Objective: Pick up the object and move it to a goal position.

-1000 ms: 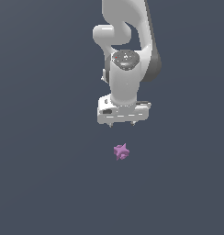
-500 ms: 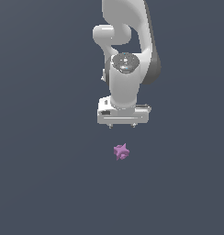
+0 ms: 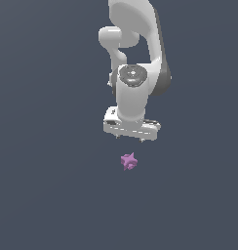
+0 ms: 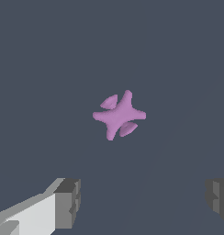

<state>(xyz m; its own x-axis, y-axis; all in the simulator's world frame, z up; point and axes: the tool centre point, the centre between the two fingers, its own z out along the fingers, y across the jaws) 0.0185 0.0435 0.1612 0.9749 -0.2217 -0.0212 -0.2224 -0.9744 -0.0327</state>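
Note:
The object (image 3: 128, 161) is a tiny purple-pink spiky star lying on the flat dark grey floor, in front of and a little below the white arm in the exterior view. My gripper (image 3: 130, 139) hangs pointing down above and just behind it, not touching it. In the wrist view the object (image 4: 119, 115) lies ahead of my gripper (image 4: 143, 202), whose two grey fingertips (image 4: 68, 203) stand wide apart with nothing between them. The gripper is open.
Only the plain dark grey floor (image 3: 48, 185) surrounds the object; the white arm (image 3: 135, 53) rises behind the gripper.
The gripper and wrist have moved a touch lower, and the gripper's right end has dipped in the exterior view. The object has stayed in place.

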